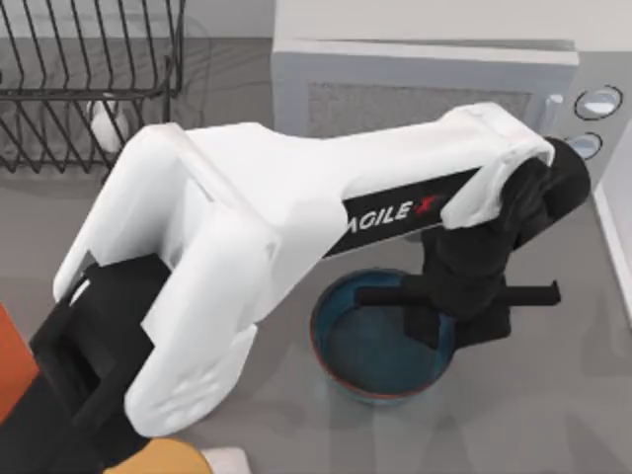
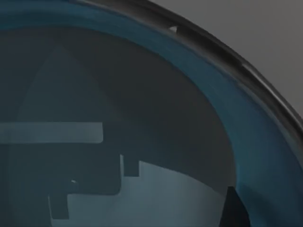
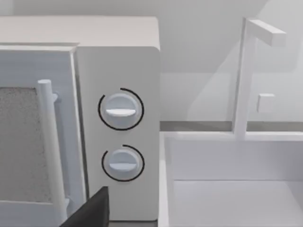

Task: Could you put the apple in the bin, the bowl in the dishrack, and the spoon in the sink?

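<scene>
So my left pincer (image 1: 434,321), fingers apart I think, dips into the bowl (image 1: 341,341), not yet in the dishrack (image 1: 94,89)

Top view: even, diffuse light; soft shadow under the white arm on the grey counter (image 1: 553,415). Black wire dishrack (image 1: 89,89) throws faint curved shadows. Left wrist view dim: deep blue-teal bowl (image 2: 265,142) holds blocky shadows. Right wrist view bright; white microwave (image 3: 118,61) evenly lit, without glare.
</scene>
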